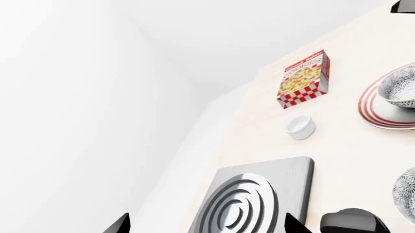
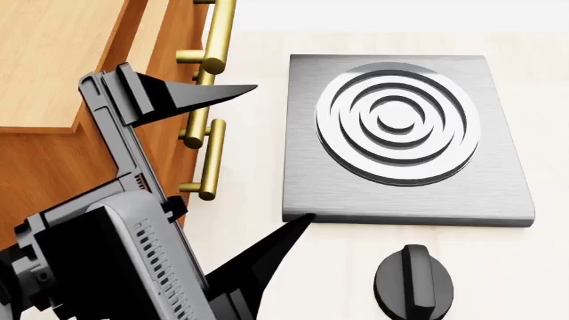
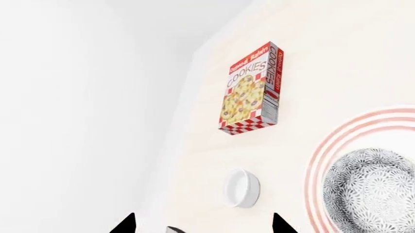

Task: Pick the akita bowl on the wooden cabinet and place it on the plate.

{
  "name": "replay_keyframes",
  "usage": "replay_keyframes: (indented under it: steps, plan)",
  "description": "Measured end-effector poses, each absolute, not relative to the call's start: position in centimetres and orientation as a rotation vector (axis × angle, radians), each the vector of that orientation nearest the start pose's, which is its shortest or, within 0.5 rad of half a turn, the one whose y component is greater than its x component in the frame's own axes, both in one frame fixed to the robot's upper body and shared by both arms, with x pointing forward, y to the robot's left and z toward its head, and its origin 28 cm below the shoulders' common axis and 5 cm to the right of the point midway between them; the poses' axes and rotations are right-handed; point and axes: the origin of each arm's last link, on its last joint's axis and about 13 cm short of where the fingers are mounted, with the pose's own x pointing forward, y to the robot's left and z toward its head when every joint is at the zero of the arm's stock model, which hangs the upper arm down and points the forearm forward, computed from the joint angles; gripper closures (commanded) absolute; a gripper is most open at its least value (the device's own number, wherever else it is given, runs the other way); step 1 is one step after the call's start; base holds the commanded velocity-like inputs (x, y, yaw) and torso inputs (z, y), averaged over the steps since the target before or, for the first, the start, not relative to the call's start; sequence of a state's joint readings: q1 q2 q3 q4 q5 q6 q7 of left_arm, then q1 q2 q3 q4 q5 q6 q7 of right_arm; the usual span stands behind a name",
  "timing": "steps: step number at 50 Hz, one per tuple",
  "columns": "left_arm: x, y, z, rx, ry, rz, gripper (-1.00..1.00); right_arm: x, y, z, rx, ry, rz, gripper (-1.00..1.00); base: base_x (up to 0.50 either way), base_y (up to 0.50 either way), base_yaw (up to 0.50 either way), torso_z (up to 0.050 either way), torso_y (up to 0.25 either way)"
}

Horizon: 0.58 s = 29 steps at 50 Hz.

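A black-and-white patterned akita bowl (image 3: pixel 372 189) sits upright inside the plate (image 3: pixel 324 150), a white plate with thin red rings. The left wrist view shows the same bowl (image 1: pixel 399 85) on the plate (image 1: pixel 372 109). The wooden cabinet (image 2: pixel 53 73) stands at the left of the head view, and the part of its top in view is bare. My left gripper (image 2: pixel 266 153) hangs open in front of its brass handles, holding nothing. My right gripper (image 3: pixel 202 224) is open and empty too, near the small white cup.
A grey stove plate (image 2: pixel 400 133) with a black knob (image 2: pixel 414 283) lies right of the cabinet. A cookie box (image 3: pixel 250 90) and a small white cup (image 3: pixel 241 188) lie beyond the plate. A second patterned bowl (image 1: pixel 407 194) shows near the knob (image 1: pixel 353 221).
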<state>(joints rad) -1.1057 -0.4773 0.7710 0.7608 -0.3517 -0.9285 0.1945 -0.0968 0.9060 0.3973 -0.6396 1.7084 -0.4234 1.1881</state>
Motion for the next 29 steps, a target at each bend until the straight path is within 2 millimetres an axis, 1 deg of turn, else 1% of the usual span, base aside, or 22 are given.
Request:
replay_keyframes:
  steps: [12, 29]
  plan:
    - [24.1, 16.3, 28.0, 0.781, -0.461, -0.841, -1.0, 15.3, -21.8, 27.6, 1.096, -0.329, -0.6, -1.0, 0.0, 0.0, 0.0, 0.0, 0.0]
    - [24.1, 16.4, 27.8, 0.775, -0.46, -0.84, -1.0, 13.8, -19.6, 30.1, 1.035, -0.386, -0.463, -1.0, 0.0, 0.0, 0.0, 0.0, 0.0]
